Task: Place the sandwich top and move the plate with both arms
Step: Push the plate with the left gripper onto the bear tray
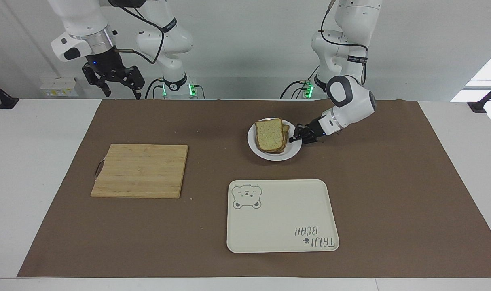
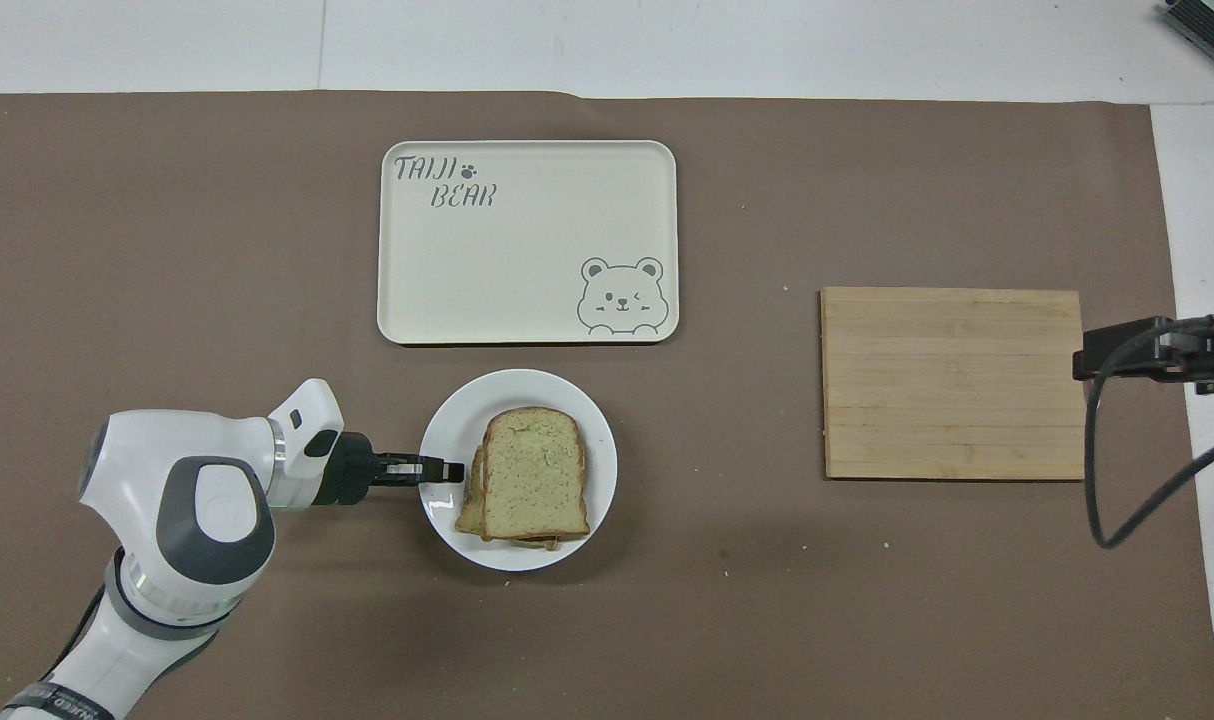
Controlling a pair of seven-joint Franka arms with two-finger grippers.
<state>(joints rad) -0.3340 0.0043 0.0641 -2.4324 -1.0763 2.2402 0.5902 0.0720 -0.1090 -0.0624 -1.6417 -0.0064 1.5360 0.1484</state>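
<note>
Table [image 1: 47, 169] under brown mat [image 1: 391, 182]

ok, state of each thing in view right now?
Pale speckled bread slice: topping the stack on the plate.
Round white plate: rim gripped by left gripper.
Left gripper: shut on plate.
Right gripper: open, raised, waiting.
Cream bear tray: bare.
Bamboo cutting board: bare.

Light falls bright and even from above on my counter [image 1: 47, 169]. Shadows are soft and short: a faint one lies under my plate [image 2: 447, 400] and beside my left arm [image 2: 187, 510]. The tray [image 1: 282, 216] shows no glare. A window [image 1: 486, 76] at the left arm's end blows out white. Both views are sharp, edges straight.
</note>
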